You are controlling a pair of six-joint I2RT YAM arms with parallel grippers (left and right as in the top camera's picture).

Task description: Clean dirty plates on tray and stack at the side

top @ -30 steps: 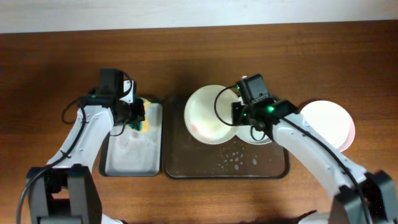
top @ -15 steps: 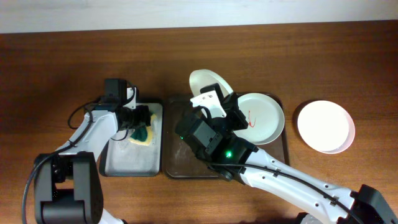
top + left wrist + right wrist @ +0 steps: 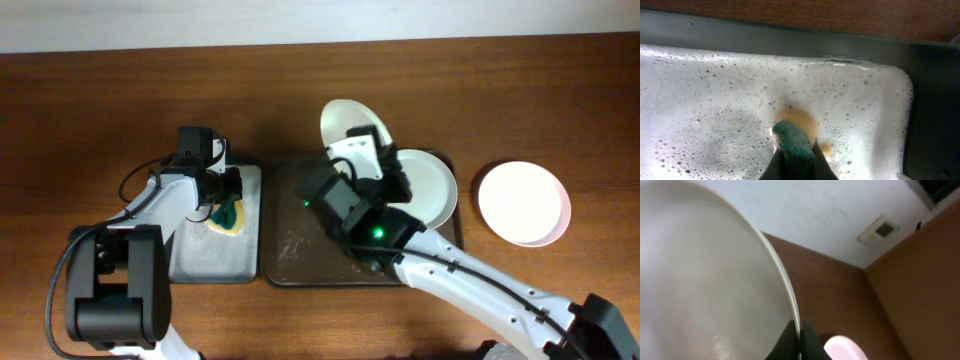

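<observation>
My right gripper [image 3: 801, 332] is shut on the rim of a pale plate [image 3: 705, 280] and holds it up, tilted on edge. From overhead this plate [image 3: 350, 120] shows above the far edge of the dark brown tray [image 3: 290, 250]. A second plate [image 3: 432, 185] lies on the tray's right side, partly hidden by my right arm. A third plate [image 3: 522, 203] lies on the table to the right and also shows in the right wrist view [image 3: 842, 349]. My left gripper [image 3: 795, 161] is shut on a green and yellow sponge [image 3: 792, 140], also seen from overhead [image 3: 230, 212].
A smaller grey tray [image 3: 205, 260] with foamy white lining [image 3: 715, 115] stands left of the brown tray, and the sponge sits in it. Water drops speckle the brown tray's floor. My raised right arm [image 3: 370, 215] covers the tray's middle.
My right arm has lifted the plate off the tray and tipped it on edge. My left gripper with the sponge shifted slightly in the grey tray.
</observation>
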